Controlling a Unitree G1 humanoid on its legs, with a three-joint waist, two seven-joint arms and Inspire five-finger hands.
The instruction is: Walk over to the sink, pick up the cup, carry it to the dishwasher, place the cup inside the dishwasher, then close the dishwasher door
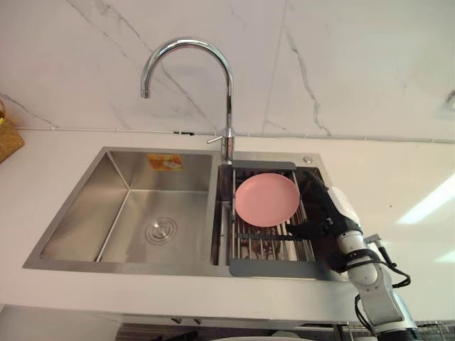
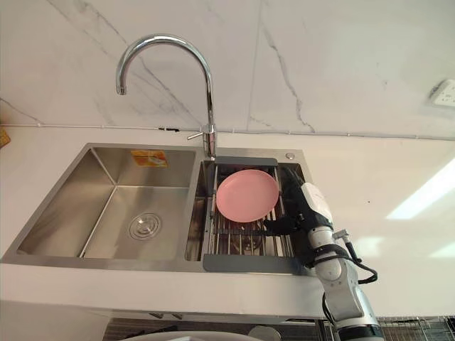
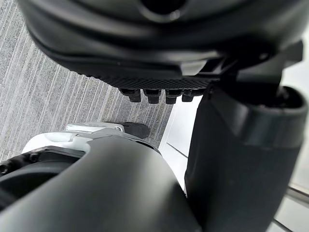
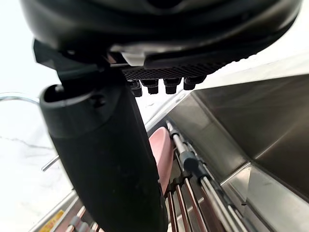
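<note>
A steel double sink (image 1: pixel 128 206) is set in a white counter, with a curved faucet (image 1: pixel 229 92) between the basins. A dish rack (image 1: pixel 270 249) spans the right basin and a pink plate (image 1: pixel 266 199) lies on it. My right hand (image 1: pixel 321 204) reaches over the rack's right side, just right of the plate, fingers straight and holding nothing. The right wrist view shows its thumb (image 4: pixel 111 159) beside the plate's edge (image 4: pixel 161 152) and the rack bars (image 4: pixel 195 169). My left hand (image 3: pixel 241 145) hangs relaxed over grey floor (image 3: pixel 38 96).
A marble wall (image 1: pixel 341 64) backs the counter. A wicker basket (image 1: pixel 8 138) sits at the counter's far left. Bare counter (image 1: pixel 398 177) stretches right of the sink. A wire rack (image 1: pixel 426 328) shows below the counter's front edge at the right.
</note>
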